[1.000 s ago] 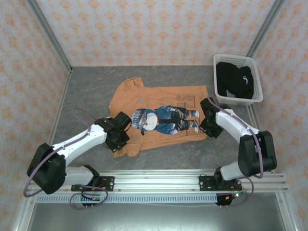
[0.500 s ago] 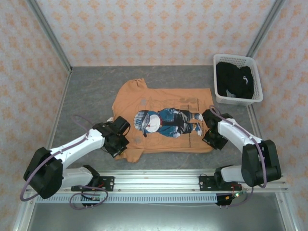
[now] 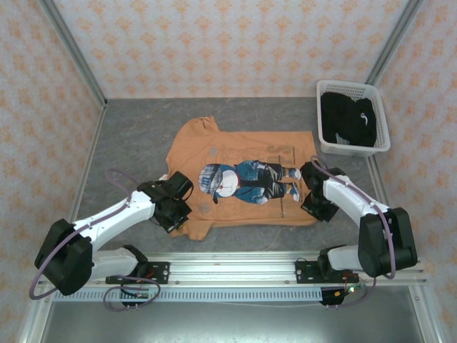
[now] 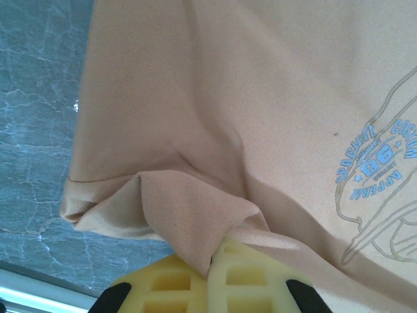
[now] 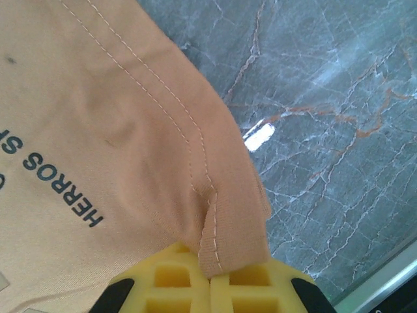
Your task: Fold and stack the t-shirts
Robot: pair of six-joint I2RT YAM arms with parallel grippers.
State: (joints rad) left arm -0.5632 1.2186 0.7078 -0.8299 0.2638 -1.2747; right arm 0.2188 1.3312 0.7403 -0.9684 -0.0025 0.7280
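Noted left gripper point(image 4: 210, 272) pinched tight on a bunched fold of the orange t-shirt point(image 3: 243, 146) and right gripper point(image 5: 210, 277) likewise on its stitched hem corner, cloth spread flat, print up, between the two, black t-shirt point(image 3: 343, 121) in the white basket point(image 3: 355, 151) beyond the right gripper.

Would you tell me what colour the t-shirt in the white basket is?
That t-shirt is black with a white mark, clearest in the top external view.

The grey marbled table point(image 3: 136, 136) bears an orange t-shirt point(image 3: 243, 146) spread out and a white basket point(image 3: 350, 150).
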